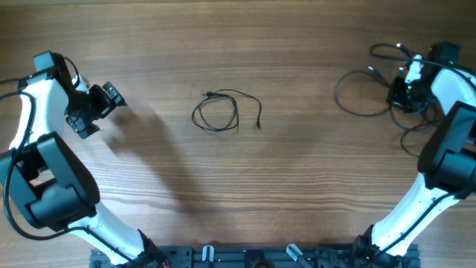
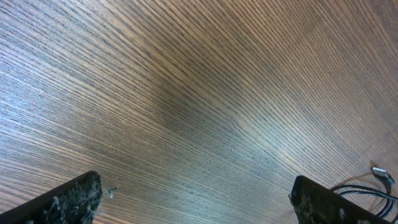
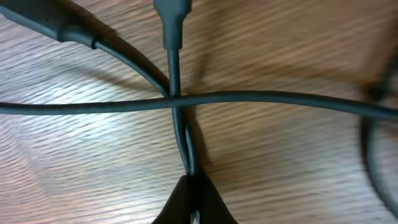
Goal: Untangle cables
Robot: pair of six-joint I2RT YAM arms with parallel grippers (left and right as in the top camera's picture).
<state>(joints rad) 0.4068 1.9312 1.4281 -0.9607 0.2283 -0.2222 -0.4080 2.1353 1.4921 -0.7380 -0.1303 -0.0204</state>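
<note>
Grasp step: one strand of the cables (image 3: 280,96) is clamped by the right gripper (image 3: 194,206). The left gripper (image 1: 104,103) is spread wide. Next, the strand should be pulled free.

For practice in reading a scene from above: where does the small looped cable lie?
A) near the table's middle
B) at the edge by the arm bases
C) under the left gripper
A: the looped cable lies alone near the middle of the table.
</note>
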